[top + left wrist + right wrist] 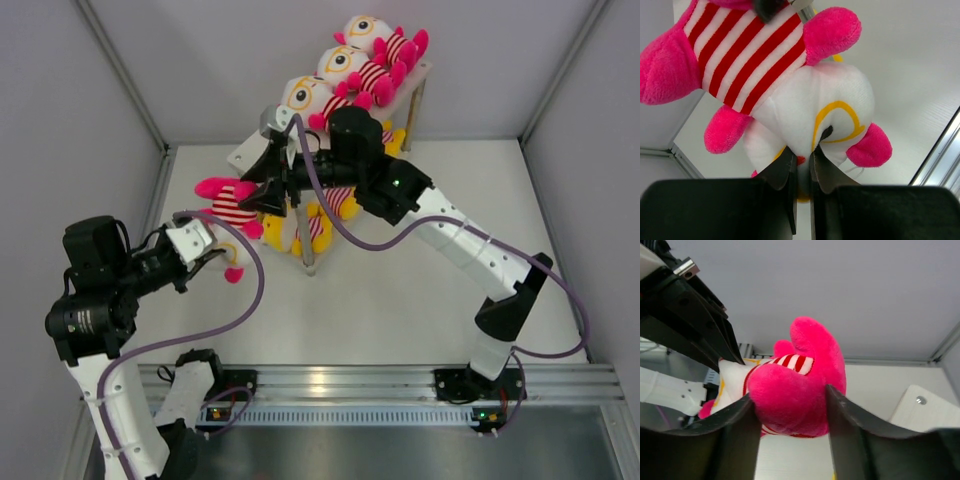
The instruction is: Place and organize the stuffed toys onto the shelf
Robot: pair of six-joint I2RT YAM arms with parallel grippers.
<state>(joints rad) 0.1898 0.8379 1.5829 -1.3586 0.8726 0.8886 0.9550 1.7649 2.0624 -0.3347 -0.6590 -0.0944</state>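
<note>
I hold one white-headed stuffed toy (228,205) with pink limbs and a striped shirt in the air, left of the shelf (420,78). My left gripper (222,252) is shut on its head; in the left wrist view (802,165) the jaws pinch the white head (810,100) by the yellow glasses. My right gripper (255,190) is closing on a pink limb; in the right wrist view (790,400) that limb (800,380) fills the jaws. Three white-headed toys (345,65) lie on the shelf's top board. Yellow toys (285,232) sit on the lower tier.
A shiny shelf post (306,245) stands just right of the held toy. A corner of a white shelf board (915,407) shows low right in the right wrist view. White enclosure walls ring the table; an aluminium rail (400,380) runs along the near edge.
</note>
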